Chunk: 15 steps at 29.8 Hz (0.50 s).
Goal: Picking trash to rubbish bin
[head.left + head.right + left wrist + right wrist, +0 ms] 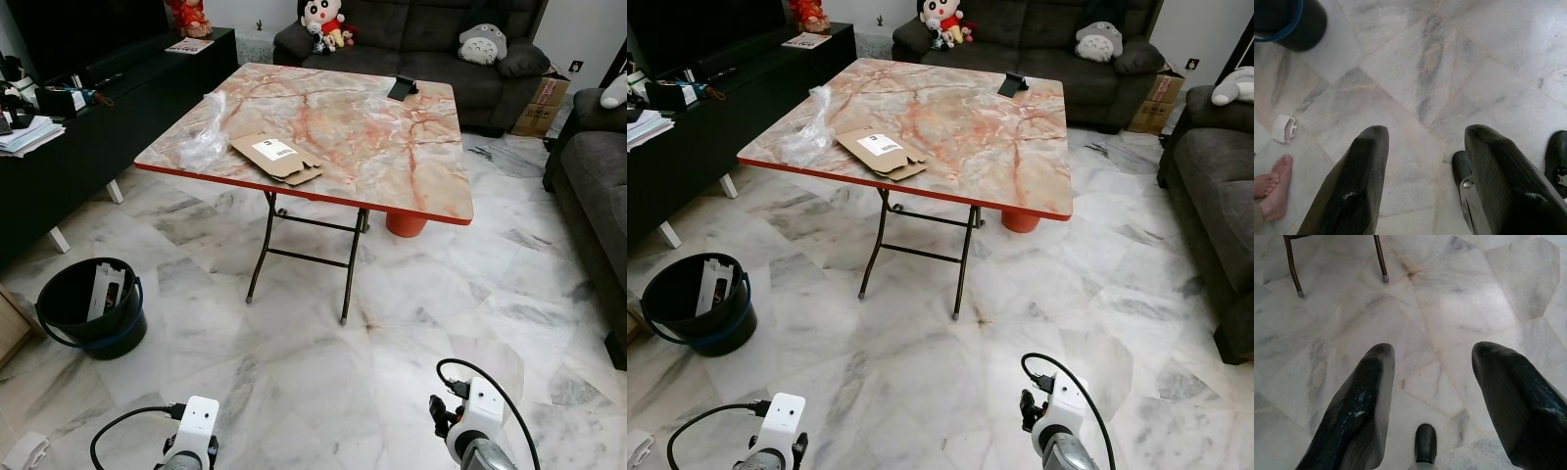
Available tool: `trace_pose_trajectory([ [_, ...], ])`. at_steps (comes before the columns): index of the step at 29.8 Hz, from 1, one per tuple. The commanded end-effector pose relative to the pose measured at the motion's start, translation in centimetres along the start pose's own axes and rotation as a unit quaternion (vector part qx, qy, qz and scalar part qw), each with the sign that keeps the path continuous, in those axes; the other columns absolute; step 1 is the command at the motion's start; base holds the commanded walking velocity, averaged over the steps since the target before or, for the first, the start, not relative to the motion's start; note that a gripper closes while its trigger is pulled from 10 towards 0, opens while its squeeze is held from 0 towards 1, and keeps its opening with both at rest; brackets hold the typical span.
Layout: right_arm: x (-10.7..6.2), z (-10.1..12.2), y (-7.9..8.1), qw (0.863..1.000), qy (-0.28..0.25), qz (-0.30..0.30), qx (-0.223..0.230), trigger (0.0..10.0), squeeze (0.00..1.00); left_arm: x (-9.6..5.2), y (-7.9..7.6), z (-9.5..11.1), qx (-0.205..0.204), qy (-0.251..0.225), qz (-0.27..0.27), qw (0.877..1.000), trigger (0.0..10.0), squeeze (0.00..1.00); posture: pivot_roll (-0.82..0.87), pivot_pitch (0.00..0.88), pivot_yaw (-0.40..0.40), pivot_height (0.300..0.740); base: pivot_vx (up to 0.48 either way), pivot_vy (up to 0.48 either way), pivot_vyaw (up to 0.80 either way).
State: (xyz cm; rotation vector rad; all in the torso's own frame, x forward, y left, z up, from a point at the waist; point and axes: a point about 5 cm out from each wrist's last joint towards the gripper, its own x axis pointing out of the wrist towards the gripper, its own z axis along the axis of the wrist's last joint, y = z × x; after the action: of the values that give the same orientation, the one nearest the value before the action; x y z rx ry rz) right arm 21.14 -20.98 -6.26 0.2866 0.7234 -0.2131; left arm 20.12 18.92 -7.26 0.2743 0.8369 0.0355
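Note:
A flattened brown cardboard box point(275, 157) with a white label lies on the marble-patterned folding table point(392, 147), beside a crumpled clear plastic bag point(206, 132). A black rubbish bin point(90, 305) with a blue handle stands on the floor to the left, with white and dark scraps inside. Both arms hang low near my body. My left gripper point(1422, 142) is open over bare floor tiles. My right gripper point(1432, 360) is open too, with nothing between its fingers.
A black phone stand point(402, 88) sits at the table's far edge. An orange pot point(406, 224) stands under the table. A black TV cabinet point(98, 127) runs along the left, dark sofas point(421, 39) at the back and right. A person's bare feet point(1271, 188) and a white object point(1283, 128) lie near my left side.

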Motion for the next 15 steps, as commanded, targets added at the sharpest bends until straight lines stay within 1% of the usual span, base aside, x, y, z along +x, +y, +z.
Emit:
trace_pose_trajectory([
  [1, 0.06, 0.28, -0.06, 1.0, -0.005, -0.004, 0.006, 10.0, 0.0, 0.08, 0.19, 0.21, 0.002, -0.001, 0.0, 1.0, 10.0, 0.0, 0.21, 0.0, -0.071, 0.74, 0.0, 0.0, 0.0],
  [15, 0.06, 0.31, -0.03, 1.0, -0.007, -0.003, 0.008, 10.0, 0.0, 0.07, 0.2, 0.17, 0.002, -0.001, 0.0, 1.0, 10.0, 0.0, 0.21, 0.0, -0.071, 0.74, 0.0, 0.0, 0.0],
])
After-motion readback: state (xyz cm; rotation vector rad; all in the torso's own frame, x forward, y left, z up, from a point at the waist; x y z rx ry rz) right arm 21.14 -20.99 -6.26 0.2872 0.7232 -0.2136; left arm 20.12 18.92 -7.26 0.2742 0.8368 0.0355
